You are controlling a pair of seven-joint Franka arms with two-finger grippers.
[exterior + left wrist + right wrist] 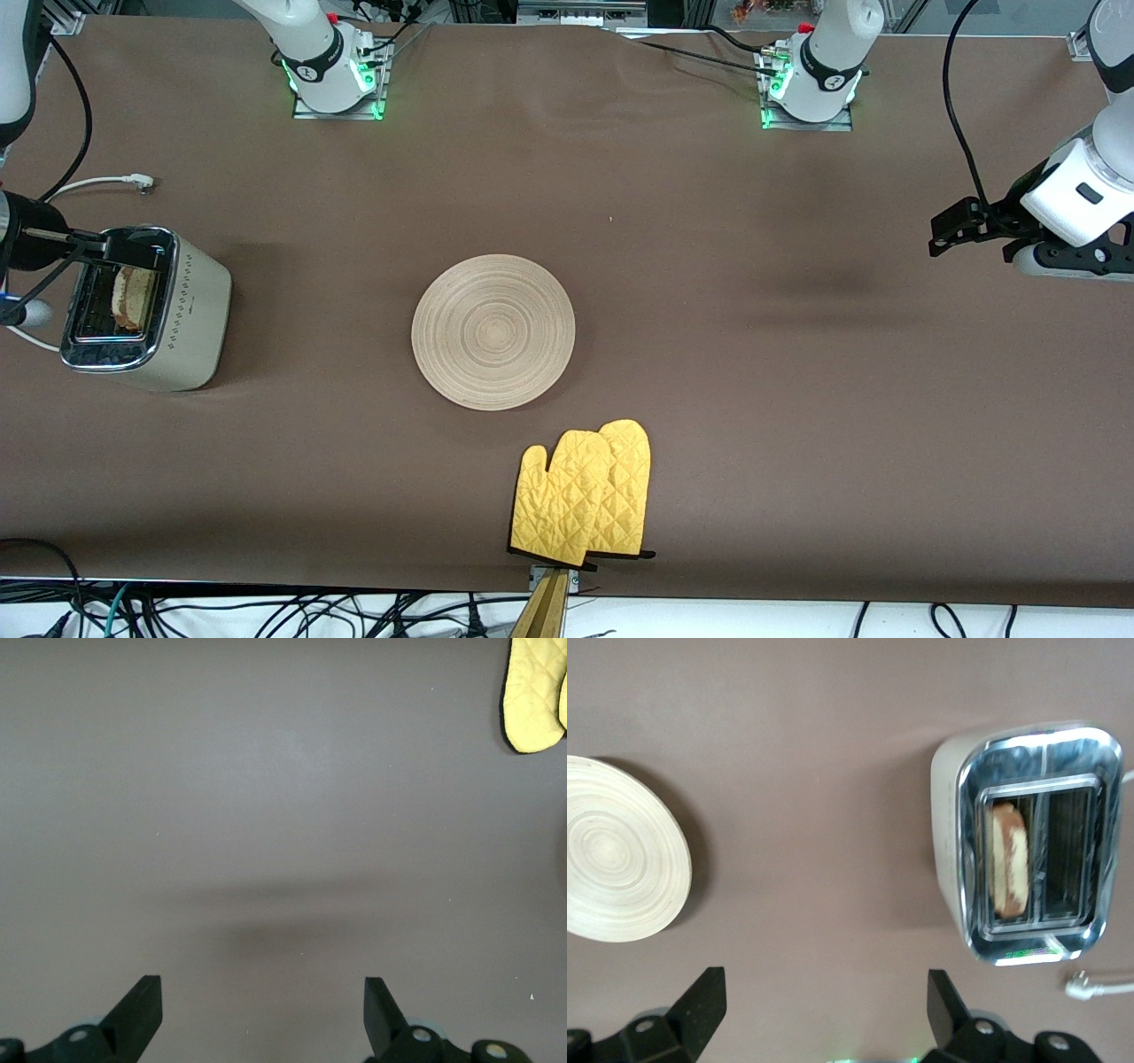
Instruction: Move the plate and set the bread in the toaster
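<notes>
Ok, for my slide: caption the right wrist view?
Bread sits in the toaster; empty plate beside it.

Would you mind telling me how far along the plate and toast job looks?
Bread sits in one toaster slot; the plate lies bare mid-table. Nothing is in hand: the right end effector and the left end effector are both open. The whole job seems left.

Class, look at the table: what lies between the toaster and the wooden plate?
Nothing: only bare brown table lies between the toaster and the plate, in the front and right wrist views.
</notes>
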